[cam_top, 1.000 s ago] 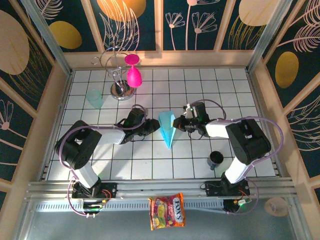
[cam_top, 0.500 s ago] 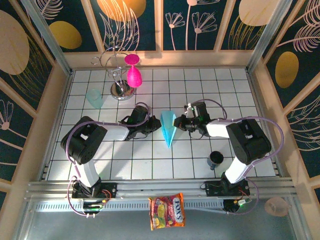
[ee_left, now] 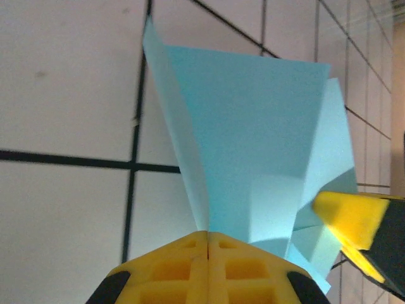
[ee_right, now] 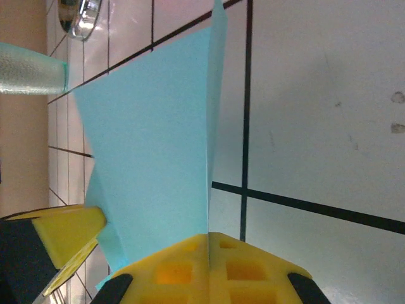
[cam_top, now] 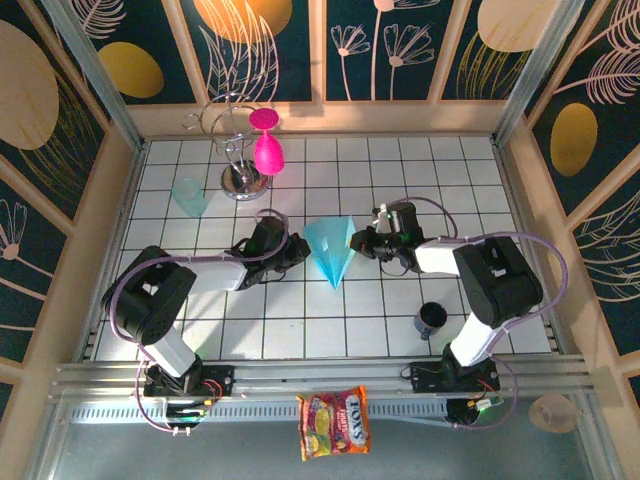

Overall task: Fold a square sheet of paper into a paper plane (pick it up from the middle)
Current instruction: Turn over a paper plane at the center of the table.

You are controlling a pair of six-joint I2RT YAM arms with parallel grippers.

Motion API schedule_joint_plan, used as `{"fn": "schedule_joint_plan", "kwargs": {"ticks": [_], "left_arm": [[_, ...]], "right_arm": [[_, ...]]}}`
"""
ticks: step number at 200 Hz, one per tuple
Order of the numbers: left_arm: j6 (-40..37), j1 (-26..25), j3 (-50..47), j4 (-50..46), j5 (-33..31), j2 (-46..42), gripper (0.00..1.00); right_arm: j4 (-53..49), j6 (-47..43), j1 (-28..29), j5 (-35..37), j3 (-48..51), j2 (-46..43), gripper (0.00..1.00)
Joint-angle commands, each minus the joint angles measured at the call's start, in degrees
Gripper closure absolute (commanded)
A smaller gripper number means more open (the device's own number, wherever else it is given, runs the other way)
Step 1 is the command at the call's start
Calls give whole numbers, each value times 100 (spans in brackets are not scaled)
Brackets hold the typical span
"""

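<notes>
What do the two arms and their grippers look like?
The left arm and right arm have white links, bulky black joints and a thin purple cable looping along each. The left gripper and right gripper have yellow fingers with moulded square recesses.

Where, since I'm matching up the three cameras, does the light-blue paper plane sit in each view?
Top external: the paper plane lies mid-table, its tip pointing toward the arm bases.
Left wrist: the paper plane takes the centre, fanning up from the shut left gripper.
Right wrist: the paper plane sits centre-left, rising from the shut right gripper.
Shared landmark: the black grid lines of the white table.
</notes>
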State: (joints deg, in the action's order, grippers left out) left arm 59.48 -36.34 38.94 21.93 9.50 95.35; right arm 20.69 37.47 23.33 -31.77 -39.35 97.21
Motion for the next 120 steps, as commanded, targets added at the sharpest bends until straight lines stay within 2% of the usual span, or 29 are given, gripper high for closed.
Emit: {"fn": "schedule_joint_plan", "kwargs": {"ticks": [1,34,50,88,120], "left_arm": [[268,3,-118,271,-154,14,95],[285,3,-155,377,-65,76,95],[259,4,-119,364,-3,104,95],[217,2,-45,364,164,120,95],[226,1,-9,385,210,106,95]], "right_arm": [[36,67,-19,53,69,171,100],[-68,62,-22,74,27,258,100],[-234,11,-22,128,-33,160,97],[-1490,-585,-13,1006,-482,-450,72],[-1930,-791,218,1436,-582,-896,61]]}}
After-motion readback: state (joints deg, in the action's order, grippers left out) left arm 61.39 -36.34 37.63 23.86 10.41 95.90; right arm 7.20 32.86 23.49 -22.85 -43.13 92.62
